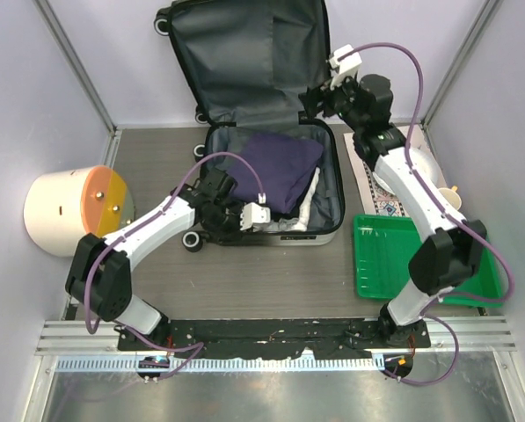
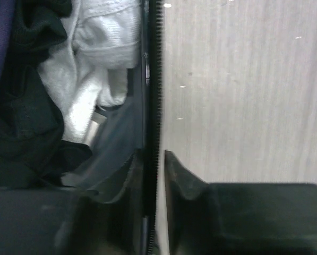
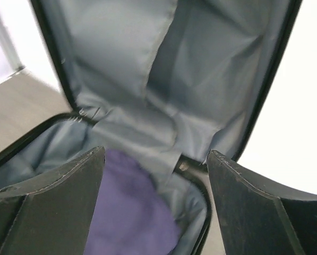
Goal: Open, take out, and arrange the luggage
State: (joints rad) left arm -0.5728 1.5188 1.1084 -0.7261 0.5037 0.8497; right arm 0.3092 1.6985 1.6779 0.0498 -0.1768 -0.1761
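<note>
The luggage [image 1: 337,189] lies open on the table, its lid [image 1: 244,53] with dark grey lining leaning against the back wall. A purple garment [image 1: 280,167] and a white one [image 1: 302,207] fill the base. My left gripper [image 1: 229,220] is at the base's near left rim; in the left wrist view the gripper [image 2: 154,159] is slightly open above the zipper rim [image 2: 157,79]. White cloth [image 2: 105,42] and black cloth [image 2: 20,133] lie inside. My right gripper [image 1: 313,104] hovers open by the lid's lower right edge. The right wrist view has the gripper [image 3: 155,159] facing the lining [image 3: 126,53] above the purple garment [image 3: 131,212].
A cream cylindrical bin with an orange lid [image 1: 69,211] lies on its side at the left. A green tray [image 1: 376,264] sits at the right front, with a patterned mat and a white cup [image 1: 425,176] behind it. Walls close in the back and both sides.
</note>
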